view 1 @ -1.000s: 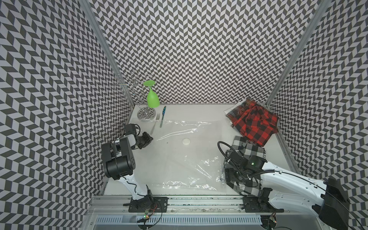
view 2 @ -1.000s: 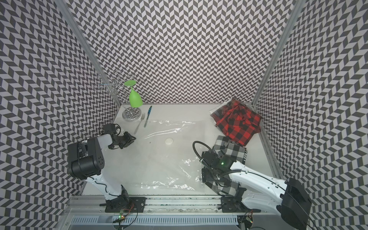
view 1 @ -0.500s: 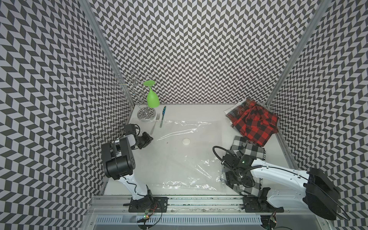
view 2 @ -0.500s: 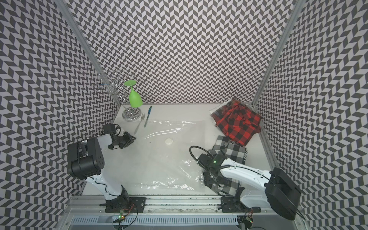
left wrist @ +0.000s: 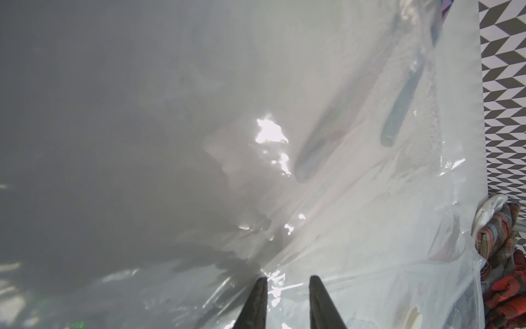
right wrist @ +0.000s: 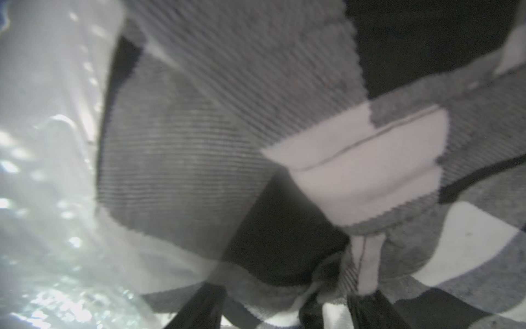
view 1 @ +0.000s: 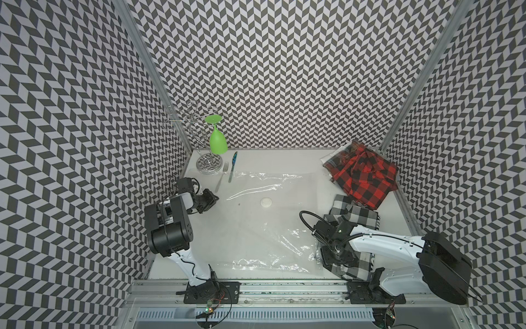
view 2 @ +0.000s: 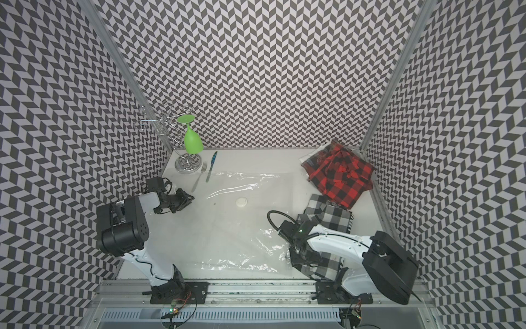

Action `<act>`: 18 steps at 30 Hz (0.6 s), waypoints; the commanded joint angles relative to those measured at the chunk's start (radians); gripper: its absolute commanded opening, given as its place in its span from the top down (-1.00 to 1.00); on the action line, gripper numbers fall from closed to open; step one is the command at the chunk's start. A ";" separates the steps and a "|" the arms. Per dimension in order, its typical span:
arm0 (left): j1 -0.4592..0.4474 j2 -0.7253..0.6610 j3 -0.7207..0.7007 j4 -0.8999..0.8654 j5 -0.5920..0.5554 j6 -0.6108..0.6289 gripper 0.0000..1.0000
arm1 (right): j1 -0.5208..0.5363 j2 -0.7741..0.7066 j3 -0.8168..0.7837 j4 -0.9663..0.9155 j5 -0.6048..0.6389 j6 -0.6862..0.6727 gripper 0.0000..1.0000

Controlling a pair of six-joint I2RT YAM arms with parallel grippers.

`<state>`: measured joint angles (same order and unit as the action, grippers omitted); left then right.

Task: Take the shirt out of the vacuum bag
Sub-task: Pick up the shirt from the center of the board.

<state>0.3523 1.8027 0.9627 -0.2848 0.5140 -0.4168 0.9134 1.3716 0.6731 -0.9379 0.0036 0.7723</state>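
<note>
The clear vacuum bag (view 1: 256,233) (view 2: 227,233) lies flat on the white table, its round white valve cap (view 1: 266,202) facing up. My left gripper (view 1: 212,198) (left wrist: 287,282) sits at the bag's left edge, its jaws part open with nothing pinched between them. The black-and-white checked shirt (view 1: 358,218) (view 2: 333,220) lies at the bag's right edge, partly under my right arm. My right gripper (view 1: 333,257) (right wrist: 283,307) is pressed down on the shirt's near part, its fingers still apart with bunched cloth (right wrist: 199,142) between them.
A red-and-black plaid cloth (view 1: 364,176) in clear plastic lies at the back right corner. A wire rack with a green glass (view 1: 217,139) stands at the back left, with a fork (view 1: 222,176) and a blue-handled utensil (view 1: 232,166) beside it. Patterned walls close in three sides.
My right arm has swung its rear links round and lowered, the gripper has shifted slightly toward the front on the shirt, and its fingers have narrowed. The left arm has not moved.
</note>
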 commanded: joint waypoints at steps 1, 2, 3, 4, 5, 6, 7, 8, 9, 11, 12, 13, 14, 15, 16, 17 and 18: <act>0.003 0.080 -0.064 -0.127 -0.114 0.009 0.41 | 0.008 0.067 -0.060 0.106 -0.012 0.016 -0.22; 0.004 0.081 -0.062 -0.126 -0.114 0.009 0.41 | 0.008 0.077 -0.071 0.123 -0.015 0.015 -0.14; 0.004 0.082 -0.062 -0.127 -0.114 0.010 0.41 | 0.008 0.089 -0.083 0.142 -0.018 0.015 -0.05; 0.004 0.085 -0.060 -0.129 -0.112 0.010 0.41 | 0.007 0.098 -0.094 0.153 -0.019 0.017 0.05; 0.004 0.087 -0.056 -0.131 -0.113 0.012 0.41 | 0.007 0.105 -0.103 0.166 -0.015 0.019 0.16; 0.004 0.087 -0.055 -0.132 -0.113 0.013 0.40 | 0.004 0.110 -0.107 0.177 -0.010 0.024 0.28; 0.004 0.087 -0.053 -0.135 -0.112 0.013 0.40 | 0.003 0.110 -0.110 0.184 -0.008 0.025 0.38; 0.004 0.089 -0.049 -0.137 -0.112 0.015 0.40 | -0.001 0.109 -0.107 0.185 -0.004 0.025 0.52; 0.004 0.092 -0.045 -0.139 -0.114 0.016 0.40 | -0.002 0.103 -0.104 0.185 0.003 0.028 0.61; 0.004 0.093 -0.044 -0.139 -0.112 0.016 0.40 | -0.010 0.085 -0.101 0.178 0.014 0.029 0.77; 0.004 0.095 -0.042 -0.139 -0.108 0.016 0.40 | -0.019 0.072 -0.097 0.171 0.016 0.028 0.86; 0.005 0.095 -0.042 -0.139 -0.108 0.017 0.40 | -0.029 0.055 -0.092 0.159 0.020 0.026 0.92; 0.004 0.095 -0.042 -0.139 -0.109 0.018 0.41 | -0.039 0.029 -0.080 0.145 0.025 0.025 0.99; 0.004 0.096 -0.043 -0.139 -0.109 0.018 0.40 | -0.051 -0.002 -0.063 0.127 0.030 0.023 1.00; 0.004 0.097 -0.044 -0.139 -0.108 0.017 0.41 | -0.065 -0.032 -0.043 0.112 0.031 0.019 1.00; 0.004 0.098 -0.044 -0.139 -0.108 0.018 0.41 | -0.084 -0.069 -0.017 0.097 0.030 0.009 1.00; 0.004 0.097 -0.044 -0.137 -0.107 0.018 0.40 | -0.105 -0.107 0.012 0.085 0.030 0.001 1.00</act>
<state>0.3542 1.8137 0.9707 -0.2855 0.5320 -0.4160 0.8505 1.3285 0.6590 -0.9051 -0.0151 0.7837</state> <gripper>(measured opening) 0.297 0.111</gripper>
